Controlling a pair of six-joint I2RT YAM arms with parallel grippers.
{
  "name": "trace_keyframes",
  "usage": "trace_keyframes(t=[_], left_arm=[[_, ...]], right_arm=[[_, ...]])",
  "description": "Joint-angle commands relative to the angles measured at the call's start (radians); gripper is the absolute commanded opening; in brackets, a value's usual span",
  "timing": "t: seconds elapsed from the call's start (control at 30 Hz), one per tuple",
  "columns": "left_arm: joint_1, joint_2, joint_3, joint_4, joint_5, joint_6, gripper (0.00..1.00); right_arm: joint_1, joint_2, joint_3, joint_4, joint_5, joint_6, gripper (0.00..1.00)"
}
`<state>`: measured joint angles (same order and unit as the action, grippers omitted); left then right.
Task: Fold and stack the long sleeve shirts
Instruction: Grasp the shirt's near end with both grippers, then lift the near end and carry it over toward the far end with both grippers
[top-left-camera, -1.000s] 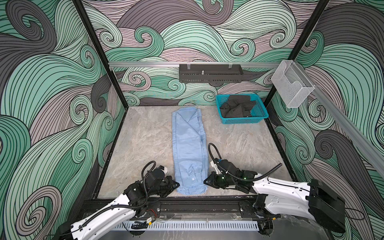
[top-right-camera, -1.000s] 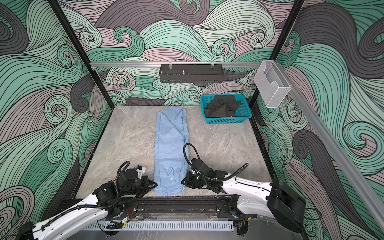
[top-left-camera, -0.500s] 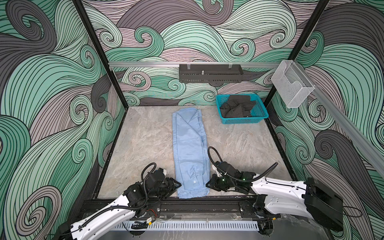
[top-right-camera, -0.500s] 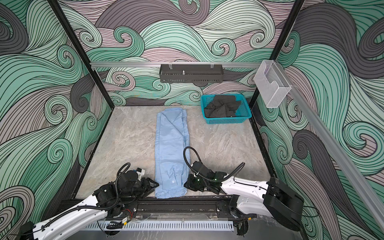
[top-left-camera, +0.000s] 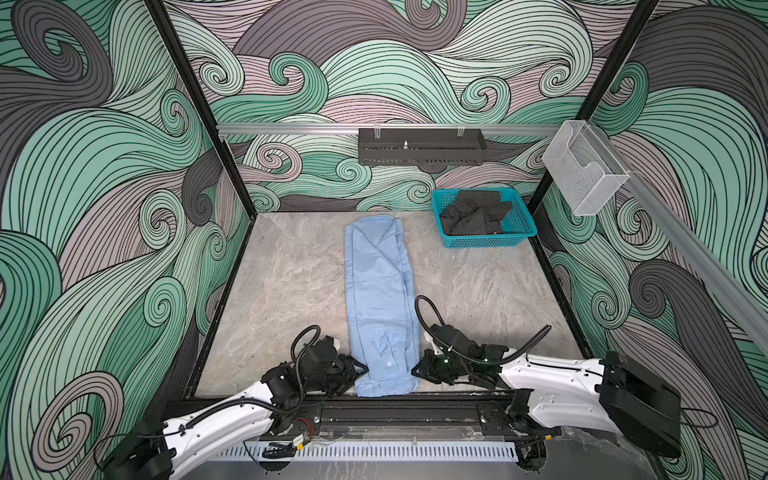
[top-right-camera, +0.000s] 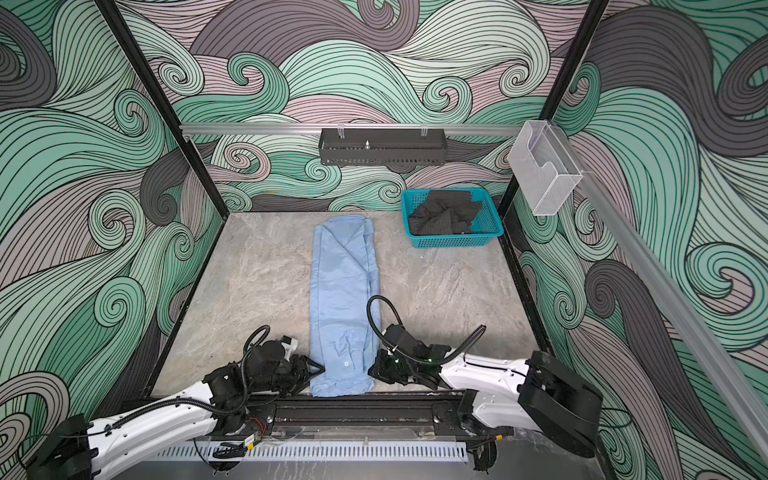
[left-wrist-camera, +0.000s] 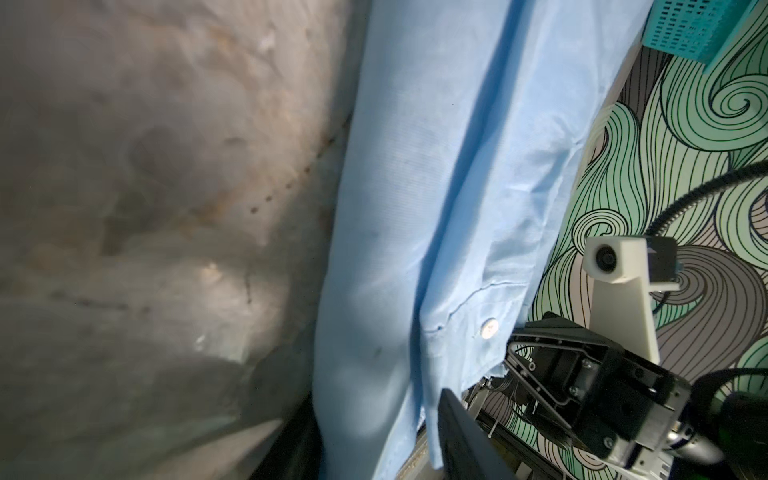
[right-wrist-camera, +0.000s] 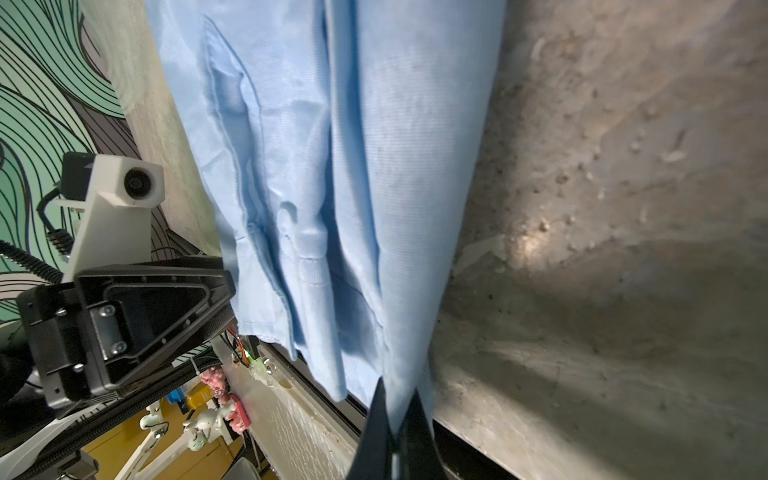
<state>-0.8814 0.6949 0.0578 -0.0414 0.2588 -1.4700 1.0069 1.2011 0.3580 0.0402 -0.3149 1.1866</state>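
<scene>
A light blue long sleeve shirt (top-left-camera: 380, 291) (top-right-camera: 343, 286) lies folded into a long narrow strip from the back of the table to its front edge. My left gripper (top-left-camera: 361, 370) (top-right-camera: 318, 369) sits at the shirt's near left corner. In the left wrist view its jaws stand apart, open (left-wrist-camera: 365, 415), with the shirt's (left-wrist-camera: 436, 208) edge between them. My right gripper (top-left-camera: 415, 372) (top-right-camera: 372, 370) is at the near right corner. In the right wrist view it is shut (right-wrist-camera: 397, 399), pinching the shirt's (right-wrist-camera: 353, 166) hem.
A teal mesh basket (top-left-camera: 486, 241) (top-right-camera: 457, 241) holding dark cloths (top-left-camera: 473, 214) stands at the back right. A black rack (top-left-camera: 422, 147) hangs on the back wall and a white wire-mesh holder (top-left-camera: 582, 174) on the right post. The black front rail (top-left-camera: 395, 409) runs just below the shirt's hem.
My left gripper has opened and slid right onto the shirt's near left corner. The right gripper stays shut on the hem and has shifted slightly toward the front edge.
</scene>
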Motion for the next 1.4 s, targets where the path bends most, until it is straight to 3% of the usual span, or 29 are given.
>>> trace_keyframes(t=[0.0, 0.13, 0.17, 0.43, 0.6, 0.8, 0.97, 1.07, 1.23, 1.37], left_arm=[[-0.022, 0.039, -0.050, -0.061, -0.004, -0.017, 0.37], [-0.027, 0.002, -0.019, -0.124, -0.009, 0.000, 0.04], [-0.028, -0.015, -0.007, -0.146, -0.006, 0.002, 0.00], [-0.065, -0.316, 0.073, -0.488, 0.005, -0.013, 0.00], [-0.125, -0.432, 0.096, -0.584, -0.015, -0.075, 0.00], [-0.188, -0.366, 0.178, -0.551, -0.044, -0.096, 0.00], [-0.187, -0.230, 0.172, -0.290, -0.088, -0.112, 0.00], [-0.184, -0.135, 0.203, -0.224, -0.132, -0.095, 0.00], [-0.093, -0.102, 0.256, -0.218, -0.088, -0.051, 0.00], [0.095, -0.113, 0.333, -0.282, 0.048, 0.024, 0.00]], right_arm=[[0.007, 0.007, -0.005, 0.030, -0.004, 0.010, 0.04], [0.007, 0.006, 0.002, 0.026, -0.014, 0.010, 0.02], [0.007, -0.001, 0.002, 0.020, -0.018, 0.012, 0.02], [0.043, -0.193, 0.027, -0.191, -0.008, 0.061, 0.00], [0.062, -0.250, 0.056, -0.351, -0.041, 0.075, 0.00], [0.111, -0.279, 0.061, -0.384, -0.075, 0.144, 0.00], [0.090, -0.244, 0.124, -0.353, -0.057, 0.132, 0.01], [0.062, -0.184, 0.158, -0.293, -0.075, 0.128, 0.01], [-0.021, -0.133, 0.216, -0.257, -0.111, 0.117, 0.00], [-0.108, -0.101, 0.304, -0.314, -0.171, 0.064, 0.01]])
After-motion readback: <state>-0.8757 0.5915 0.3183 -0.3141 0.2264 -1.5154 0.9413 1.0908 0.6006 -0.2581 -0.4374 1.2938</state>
